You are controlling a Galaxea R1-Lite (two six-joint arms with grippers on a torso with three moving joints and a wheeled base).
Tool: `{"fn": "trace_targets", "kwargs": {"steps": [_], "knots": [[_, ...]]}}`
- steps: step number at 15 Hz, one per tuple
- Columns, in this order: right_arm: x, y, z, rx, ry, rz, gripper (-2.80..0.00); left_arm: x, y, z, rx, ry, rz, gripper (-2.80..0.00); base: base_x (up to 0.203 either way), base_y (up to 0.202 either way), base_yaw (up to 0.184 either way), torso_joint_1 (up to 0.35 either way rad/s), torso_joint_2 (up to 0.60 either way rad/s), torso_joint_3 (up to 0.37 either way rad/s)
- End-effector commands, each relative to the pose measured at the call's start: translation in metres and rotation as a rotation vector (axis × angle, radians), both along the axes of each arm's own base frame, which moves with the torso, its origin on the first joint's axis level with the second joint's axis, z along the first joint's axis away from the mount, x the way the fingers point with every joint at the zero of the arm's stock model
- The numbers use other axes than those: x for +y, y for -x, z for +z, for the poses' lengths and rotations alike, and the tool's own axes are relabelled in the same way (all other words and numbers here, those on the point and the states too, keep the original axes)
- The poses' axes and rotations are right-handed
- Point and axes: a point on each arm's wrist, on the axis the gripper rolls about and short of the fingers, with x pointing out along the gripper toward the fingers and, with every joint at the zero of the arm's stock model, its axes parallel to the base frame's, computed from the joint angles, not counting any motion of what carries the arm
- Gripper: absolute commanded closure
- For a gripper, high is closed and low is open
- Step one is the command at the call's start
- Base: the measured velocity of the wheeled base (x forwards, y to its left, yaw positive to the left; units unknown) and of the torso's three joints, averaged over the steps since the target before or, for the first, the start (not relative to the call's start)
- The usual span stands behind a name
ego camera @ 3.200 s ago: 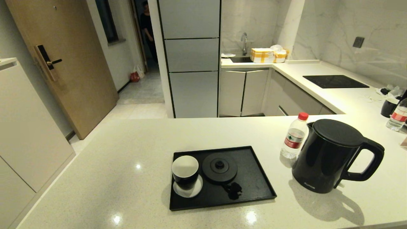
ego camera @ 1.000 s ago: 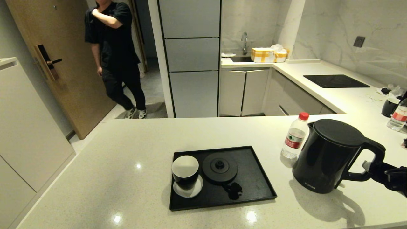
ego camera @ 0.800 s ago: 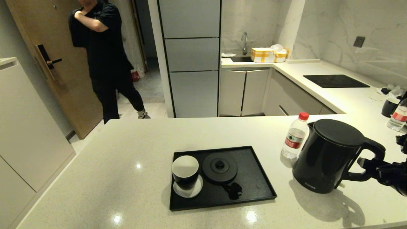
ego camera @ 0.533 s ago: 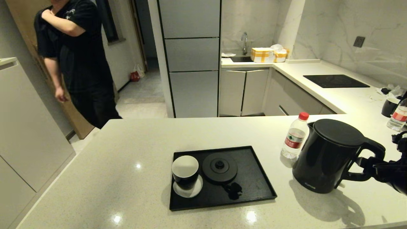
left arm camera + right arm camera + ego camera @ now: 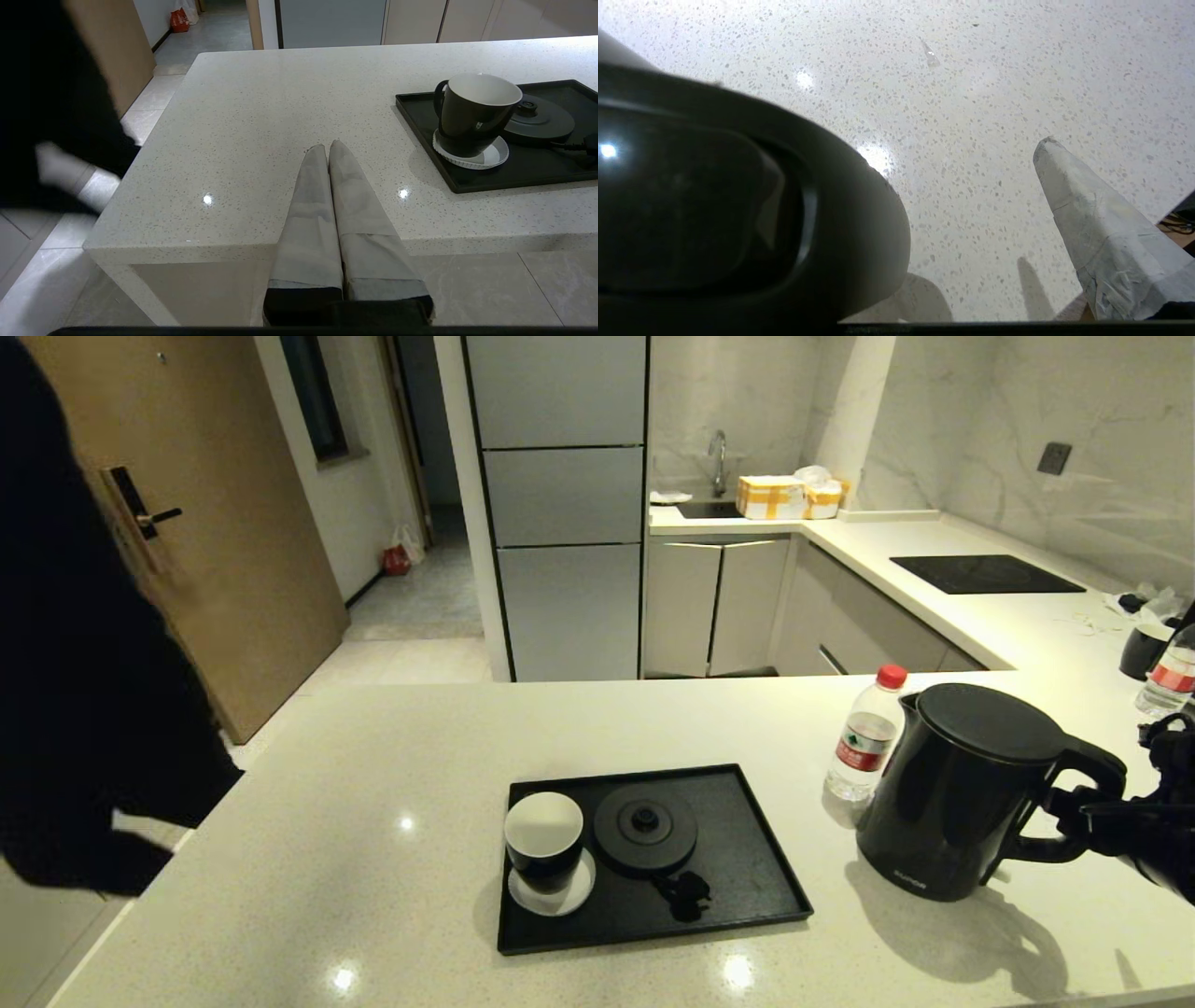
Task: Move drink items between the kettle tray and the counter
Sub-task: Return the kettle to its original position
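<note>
Counter (image 5: pixel 392 775): kettle (image 5: pixel 962 793) beside tray (image 5: pixel 747 859).

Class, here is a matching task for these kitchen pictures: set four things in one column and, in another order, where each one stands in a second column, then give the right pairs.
Things
1. kettle
2. mug
3. water bottle
4. left gripper

Places
A. on a white saucer on the tray
B. on the counter, right of the tray, handle at the right gripper
C. over the counter's near edge, left of the tray
D. on the counter, just behind the kettle

Pairs: 1-B, 2-A, 3-D, 4-C
</note>
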Motion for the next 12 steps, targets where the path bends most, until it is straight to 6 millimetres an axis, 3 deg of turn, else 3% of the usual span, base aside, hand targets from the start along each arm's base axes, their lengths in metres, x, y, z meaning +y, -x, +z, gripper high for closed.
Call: {"fn": "trace_targets", "kwargs": {"steps": [1,12], "knots": [[-0.002,-0.006,-0.005,0.006,-0.002,-0.001,-2.8,0.0,0.0,0.0,-0.001,0.001,0.0,0.0,0.0,0.0,0.0,0.0,0.0,0.0],[-0.003,-0.019,-0.011,-0.072,-0.039,0.109,-2.8,0.0,0.0,0.0,-0.001,-0.001,0.0,0.0,0.0,0.0,0.0,0.0,0.0,0.0]]}}
